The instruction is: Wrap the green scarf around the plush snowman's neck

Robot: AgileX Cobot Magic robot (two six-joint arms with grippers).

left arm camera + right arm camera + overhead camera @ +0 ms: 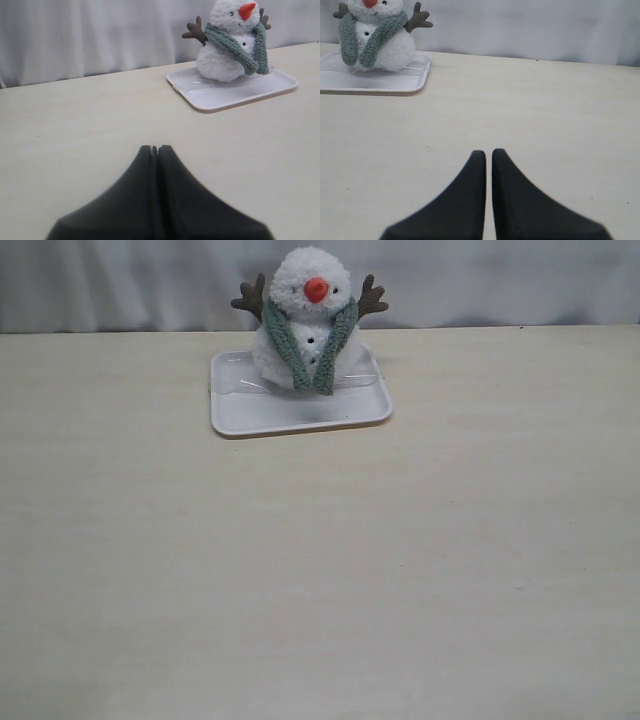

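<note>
The plush snowman [310, 315] sits upright on a white tray [260, 415] at the back of the table. The green scarf [290, 350] hangs round its neck, both ends falling down its front. Both wrist views show the same: snowman [225, 60] with scarf [227, 45], and snowman [395, 50] with scarf [375, 42]. Neither gripper shows in the exterior view. My left gripper [155, 148] is shut and empty over bare table, well short of the tray. My right gripper [488, 152] is shut with a thin slit between its fingers, empty, far from the snowman.
The tray [235, 97] lies near the table's far edge, in front of a pale curtain [500, 280]. Bare beige tabletop [320, 570] stretches between the tray and both grippers.
</note>
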